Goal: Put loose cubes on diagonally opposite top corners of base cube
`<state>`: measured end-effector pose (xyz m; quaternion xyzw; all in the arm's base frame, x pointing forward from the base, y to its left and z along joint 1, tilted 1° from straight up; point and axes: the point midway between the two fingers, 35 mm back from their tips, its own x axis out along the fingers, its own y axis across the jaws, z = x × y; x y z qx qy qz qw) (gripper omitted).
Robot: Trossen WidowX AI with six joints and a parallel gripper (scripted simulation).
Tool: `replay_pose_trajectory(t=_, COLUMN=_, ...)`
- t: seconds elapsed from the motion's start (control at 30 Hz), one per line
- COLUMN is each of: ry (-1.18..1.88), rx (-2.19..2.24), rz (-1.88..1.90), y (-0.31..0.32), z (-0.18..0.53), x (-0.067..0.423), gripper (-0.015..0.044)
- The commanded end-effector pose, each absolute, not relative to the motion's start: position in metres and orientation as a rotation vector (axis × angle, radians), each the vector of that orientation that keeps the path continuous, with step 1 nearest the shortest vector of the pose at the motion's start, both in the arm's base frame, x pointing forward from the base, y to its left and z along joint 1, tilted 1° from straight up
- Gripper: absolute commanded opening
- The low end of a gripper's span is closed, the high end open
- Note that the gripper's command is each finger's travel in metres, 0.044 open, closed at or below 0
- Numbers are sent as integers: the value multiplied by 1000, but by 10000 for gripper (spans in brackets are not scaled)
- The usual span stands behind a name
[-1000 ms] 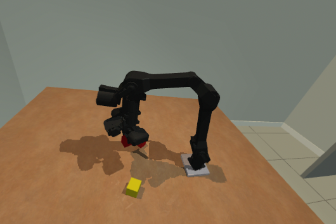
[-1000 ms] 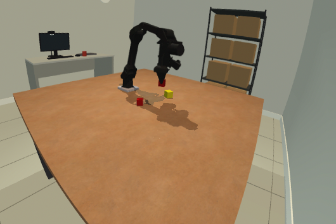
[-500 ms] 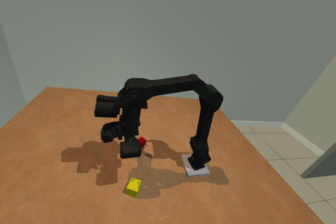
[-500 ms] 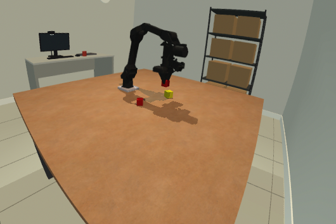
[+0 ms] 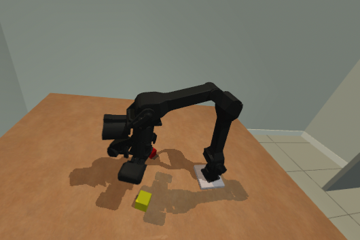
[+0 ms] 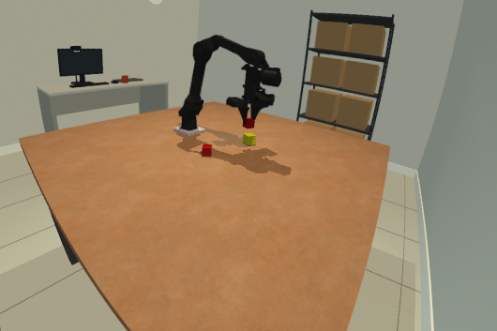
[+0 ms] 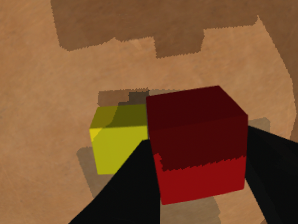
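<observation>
We see a black arm (image 6: 202, 66); a red cube (image 7: 197, 145) in black fingers; a yellow cube (image 6: 249, 139); another red cube (image 6: 206, 150); a mottled orange-brown table (image 6: 211, 230); a white base plate (image 5: 221, 183)

Top view: a raised camera to the side of the arm looks obliquely down over the table (image 5: 51, 180). Exterior view: a distant camera across the table faces the arm and the shelf rack (image 6: 388, 75). Wrist view: close, looking past the jaws; all share the yellow cube (image 7: 119, 141) beside them.
</observation>
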<state>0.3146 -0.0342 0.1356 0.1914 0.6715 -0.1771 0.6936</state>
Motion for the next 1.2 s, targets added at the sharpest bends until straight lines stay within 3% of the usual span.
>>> replay_pose_trajectory(t=0.0, ry=1479, rx=514, rz=-475, y=-25, z=134, x=314, gripper=105)
replay_pose_trajectory(t=1.17, ry=1254, rx=1138, rz=-1070, y=45, z=117, x=299, gripper=105)
